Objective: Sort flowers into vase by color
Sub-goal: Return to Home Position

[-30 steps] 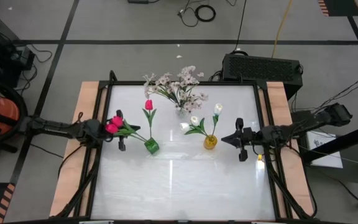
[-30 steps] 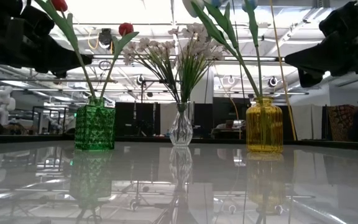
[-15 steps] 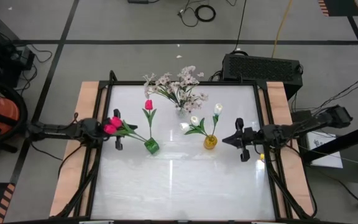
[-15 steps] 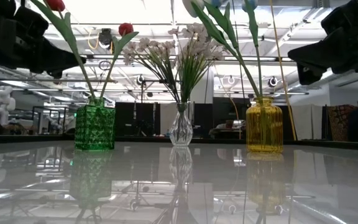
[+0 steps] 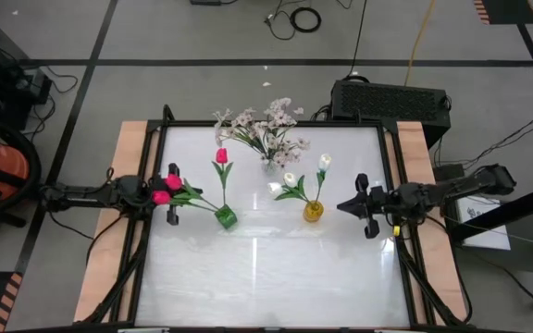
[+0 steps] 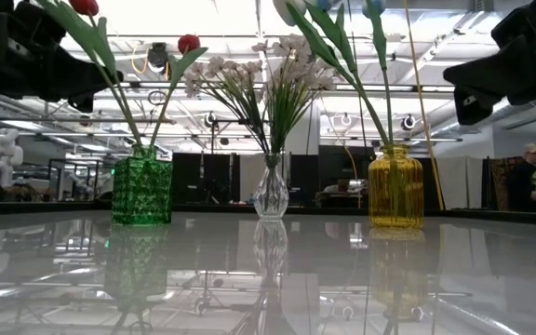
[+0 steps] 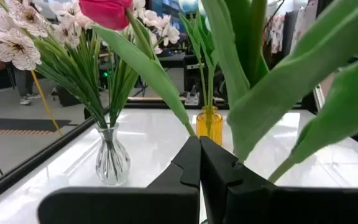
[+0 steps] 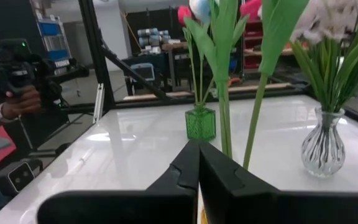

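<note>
The bushy pale spray (image 5: 265, 125) fills the clear vase (image 6: 271, 191) at the far middle. Magenta tulips (image 5: 221, 155) lean in the green vase (image 5: 226, 217), white tulips (image 5: 290, 179) in the yellow vase (image 5: 314, 212). The left gripper (image 7: 199, 146) and right gripper (image 8: 199, 149) are clenched, empty.

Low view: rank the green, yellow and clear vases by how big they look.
1. Green vase and yellow vase: about alike.
2. Clear vase: smallest, though it stands farther back, so its true size is unsure.
</note>
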You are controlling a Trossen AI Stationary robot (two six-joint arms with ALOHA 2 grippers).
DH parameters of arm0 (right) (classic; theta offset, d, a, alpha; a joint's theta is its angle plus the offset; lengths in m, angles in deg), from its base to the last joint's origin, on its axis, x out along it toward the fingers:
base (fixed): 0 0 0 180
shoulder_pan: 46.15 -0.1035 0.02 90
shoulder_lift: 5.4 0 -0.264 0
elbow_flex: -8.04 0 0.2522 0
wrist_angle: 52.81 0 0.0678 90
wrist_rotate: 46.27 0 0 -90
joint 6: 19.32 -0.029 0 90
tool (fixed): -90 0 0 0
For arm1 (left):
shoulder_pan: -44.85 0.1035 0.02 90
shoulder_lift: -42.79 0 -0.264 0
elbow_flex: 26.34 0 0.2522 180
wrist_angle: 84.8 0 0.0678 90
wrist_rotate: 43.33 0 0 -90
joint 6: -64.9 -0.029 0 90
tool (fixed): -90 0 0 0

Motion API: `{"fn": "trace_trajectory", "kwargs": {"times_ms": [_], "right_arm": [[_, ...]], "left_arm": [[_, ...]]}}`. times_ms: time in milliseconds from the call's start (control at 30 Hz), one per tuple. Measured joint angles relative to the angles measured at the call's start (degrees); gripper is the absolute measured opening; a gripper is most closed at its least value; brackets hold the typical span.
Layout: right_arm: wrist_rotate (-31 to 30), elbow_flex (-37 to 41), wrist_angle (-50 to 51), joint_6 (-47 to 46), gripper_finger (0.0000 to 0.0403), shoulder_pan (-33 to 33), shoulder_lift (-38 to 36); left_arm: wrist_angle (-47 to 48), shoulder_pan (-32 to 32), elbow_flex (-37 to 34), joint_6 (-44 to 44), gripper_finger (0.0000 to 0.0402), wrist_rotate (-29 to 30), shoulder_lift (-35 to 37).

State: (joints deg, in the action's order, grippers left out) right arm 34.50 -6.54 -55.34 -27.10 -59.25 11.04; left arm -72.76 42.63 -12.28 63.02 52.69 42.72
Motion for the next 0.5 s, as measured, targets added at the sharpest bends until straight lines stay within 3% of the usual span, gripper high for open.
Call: {"fn": "trace_trajectory", "kwargs": {"times_ms": [500], "right_arm": [[1.04,0.0,11.6,-0.51,0.0,0.26,-14.59]], "left_arm": [[0.83,-0.04,0.0,0.52,0.0001,-3.23,0.0]]}}
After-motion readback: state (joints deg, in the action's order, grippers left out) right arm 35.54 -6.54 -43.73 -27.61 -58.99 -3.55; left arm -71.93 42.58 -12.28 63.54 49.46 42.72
